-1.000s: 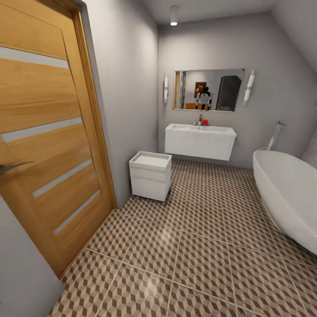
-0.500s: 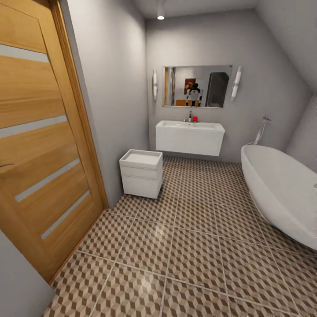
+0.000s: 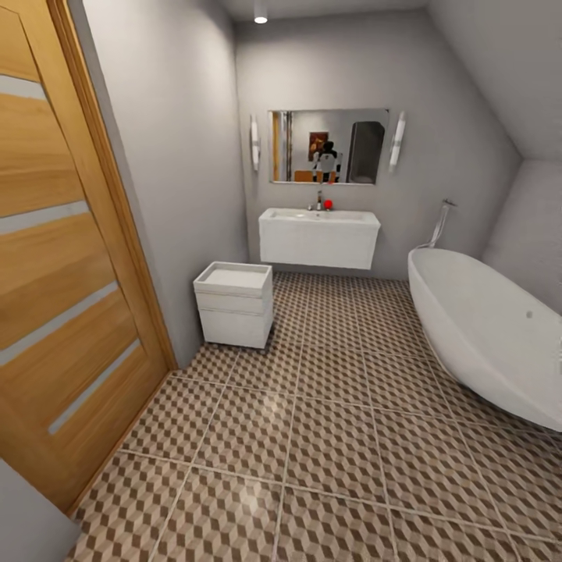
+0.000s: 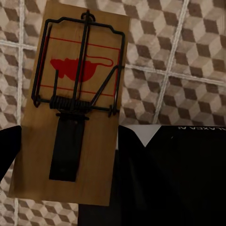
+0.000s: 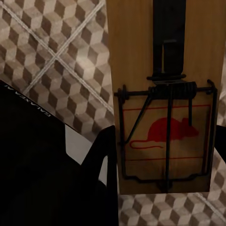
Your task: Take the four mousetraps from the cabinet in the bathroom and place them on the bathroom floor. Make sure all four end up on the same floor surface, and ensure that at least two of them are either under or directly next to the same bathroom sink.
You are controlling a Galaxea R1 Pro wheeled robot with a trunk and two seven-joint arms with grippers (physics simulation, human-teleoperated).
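Grey walls [image 3: 179, 117], cube-patterned tile floor [image 3: 328, 437], wooden door [image 3: 55, 257] at left, small white drawer unit [image 3: 234, 304] left of centre, mirror [image 3: 329, 146] between two wall lights, white bathtub [image 3: 484, 336] at right, ceiling spotlight [image 3: 260, 11] at top.

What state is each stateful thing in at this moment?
Wooden mousetrap with red mouse print: held in left gripper, above floor.
Second wooden mousetrap: held in right gripper, above floor.
Oak door with grey stripes: shut.
White drawer unit: drawers shut.
Ceiling light: on.

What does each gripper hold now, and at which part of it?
Each wrist view shows one mousetrap, left and right, close above the bathroom floor. The fingers and the place of hold cannot be told.
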